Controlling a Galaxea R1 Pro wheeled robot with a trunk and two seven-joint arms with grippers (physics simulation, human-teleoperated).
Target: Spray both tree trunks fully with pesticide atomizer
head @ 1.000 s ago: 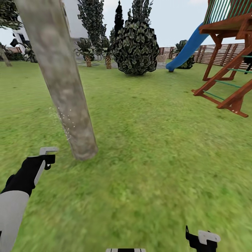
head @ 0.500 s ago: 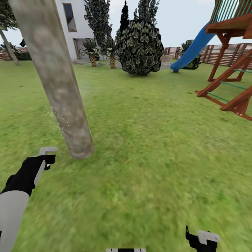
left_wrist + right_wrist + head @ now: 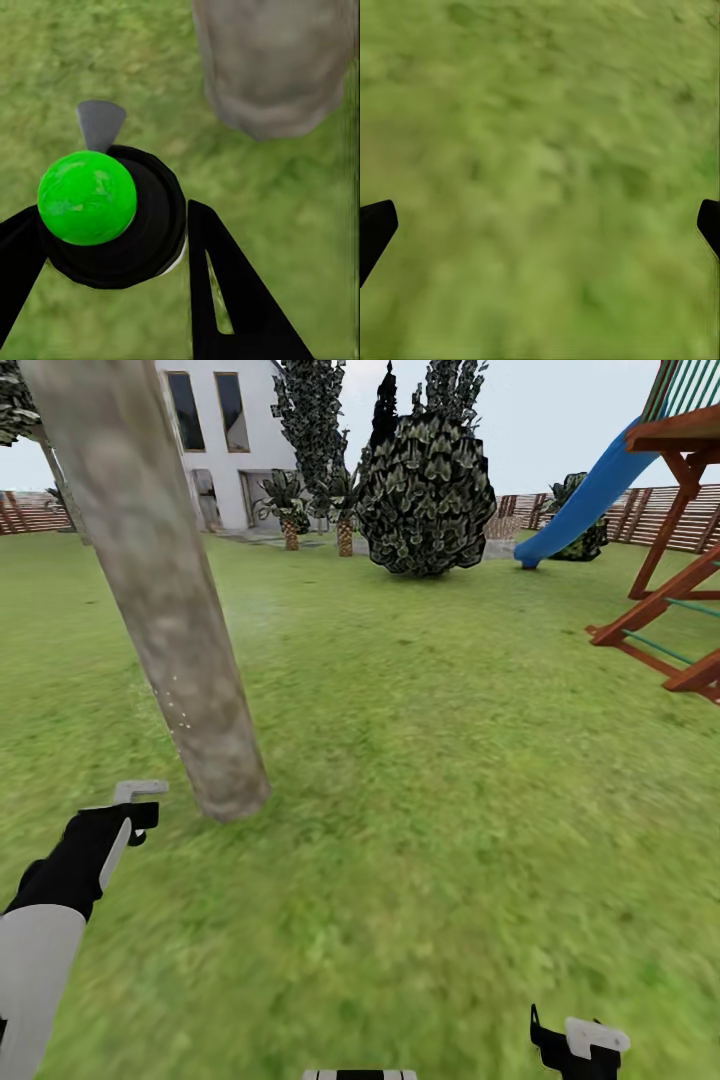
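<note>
Left gripper (image 3: 112, 247) clamping atomizer (image 3: 88, 197) — trunk (image 3: 170, 620) just beyond, right gripper (image 3: 540, 225) seemingly open

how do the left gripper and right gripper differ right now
The left gripper is shut on the pesticide atomizer, its black fingers pressed against the green-topped black body; the right gripper is open, with only grass between its tips. The left gripper faces the tree trunk, its base close ahead; the right gripper faces bare lawn. In the head view the left one is raised forward, the right one sits low at the frame's bottom edge. Both have black fingers.
</note>
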